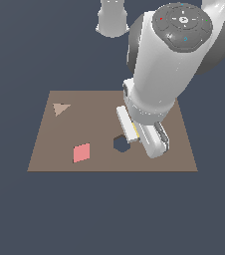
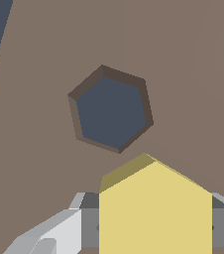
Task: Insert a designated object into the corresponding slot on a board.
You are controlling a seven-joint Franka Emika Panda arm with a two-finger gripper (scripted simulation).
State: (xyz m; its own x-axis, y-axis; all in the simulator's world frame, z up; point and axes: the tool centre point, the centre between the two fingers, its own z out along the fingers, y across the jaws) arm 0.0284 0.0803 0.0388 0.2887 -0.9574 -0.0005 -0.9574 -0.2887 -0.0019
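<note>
Yellow hexagonal prism block [image 2: 155,213] sits clamped between my fingers [image 2: 59,230] on opposite flat faces, just short of the dark hexagonal hole [image 2: 112,110] in the flat brown board [image 2: 193,59]. It looks rigid, light and smooth, so I judge a firm flat-face grip keeps it from twisting.

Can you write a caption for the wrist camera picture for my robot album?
Gripper holding the yellow block near the hexagonal hole in the brown board.
</note>
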